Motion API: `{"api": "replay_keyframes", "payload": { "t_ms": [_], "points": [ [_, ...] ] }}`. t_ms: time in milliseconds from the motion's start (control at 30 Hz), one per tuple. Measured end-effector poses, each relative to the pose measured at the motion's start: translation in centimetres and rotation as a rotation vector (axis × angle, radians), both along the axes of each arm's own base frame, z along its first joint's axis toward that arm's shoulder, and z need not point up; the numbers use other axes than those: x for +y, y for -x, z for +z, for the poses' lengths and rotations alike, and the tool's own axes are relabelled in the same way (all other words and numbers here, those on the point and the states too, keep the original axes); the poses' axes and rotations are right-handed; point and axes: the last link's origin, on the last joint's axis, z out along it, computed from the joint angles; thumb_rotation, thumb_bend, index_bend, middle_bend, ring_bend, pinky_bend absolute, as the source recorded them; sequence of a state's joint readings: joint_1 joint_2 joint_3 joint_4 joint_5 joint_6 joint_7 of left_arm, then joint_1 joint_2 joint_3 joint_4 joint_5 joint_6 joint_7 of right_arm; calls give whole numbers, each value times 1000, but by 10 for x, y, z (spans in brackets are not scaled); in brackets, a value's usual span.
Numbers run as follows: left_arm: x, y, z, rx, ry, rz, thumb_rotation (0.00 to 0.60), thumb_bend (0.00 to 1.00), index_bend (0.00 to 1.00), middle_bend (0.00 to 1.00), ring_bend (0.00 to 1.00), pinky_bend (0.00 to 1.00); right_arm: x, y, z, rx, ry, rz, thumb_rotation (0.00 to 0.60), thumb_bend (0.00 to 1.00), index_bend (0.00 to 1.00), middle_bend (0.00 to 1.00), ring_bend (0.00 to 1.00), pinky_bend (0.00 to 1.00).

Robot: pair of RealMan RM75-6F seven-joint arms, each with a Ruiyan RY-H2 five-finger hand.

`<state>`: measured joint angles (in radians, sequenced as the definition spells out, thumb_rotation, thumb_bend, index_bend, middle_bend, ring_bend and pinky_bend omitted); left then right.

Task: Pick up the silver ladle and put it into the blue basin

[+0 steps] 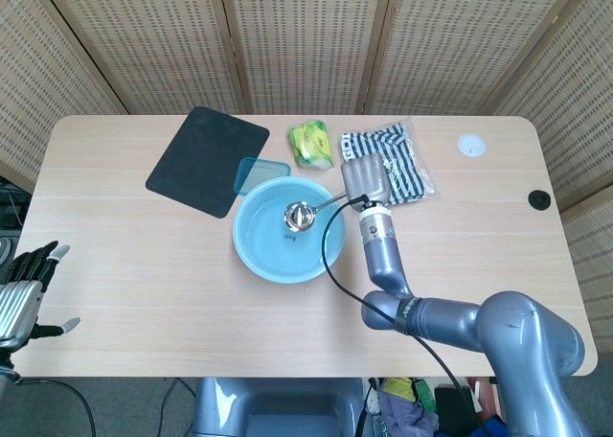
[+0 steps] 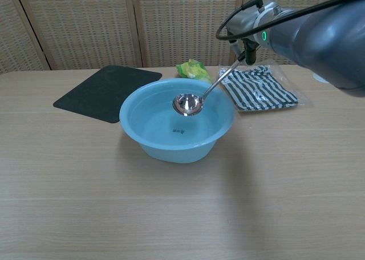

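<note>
Right hand grips silver ladle handle, bowl hanging over blue basin centre; early release risks handle tipping over rim onto tabletop.

A small dark mark stood on the floor of the basin, too small to read. The green packet bore print, also illegible.

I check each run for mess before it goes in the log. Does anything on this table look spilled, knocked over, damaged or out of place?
Nothing stands out. The basin sits upright and looks dry, the right hand holds the ladle over it, and the black mat, green packet and striped cloth lie flat behind.
</note>
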<state>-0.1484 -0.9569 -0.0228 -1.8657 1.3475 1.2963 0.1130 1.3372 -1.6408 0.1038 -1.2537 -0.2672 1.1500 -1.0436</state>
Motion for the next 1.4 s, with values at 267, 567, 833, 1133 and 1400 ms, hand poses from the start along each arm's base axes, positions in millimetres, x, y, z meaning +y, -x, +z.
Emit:
{"api": "replay_keyframes", "payload": {
  "t_ms": [267, 567, 833, 1133, 1400],
  "points": [
    [4, 3, 1, -10, 7, 19, 600, 0, 0, 0, 0, 0, -1, -10, -21, 104, 45, 115, 600, 832, 817, 1000, 965, 1000],
    [6, 5, 3, -18, 0, 33, 600, 0, 0, 0, 0, 0, -1, -14, -43, 285, 83, 246, 600, 832, 819, 1000, 968, 1000],
    [7, 5, 3, -19, -2, 29, 600, 0, 0, 0, 0, 0, 6, -7, -62, 551, 77, 381, 600, 832, 820, 1000, 970, 1000],
    [7, 5, 3, -18, 0, 29, 600, 0, 0, 0, 0, 0, 20, -4, -76, 590, 24, 366, 600, 837, 822, 1000, 970, 1000],
    [7, 5, 4, -19, -2, 29, 600, 0, 0, 0, 0, 0, 38, -5, -81, 424, -84, 122, 600, 838, 823, 1000, 972, 1000]
  ]
}}
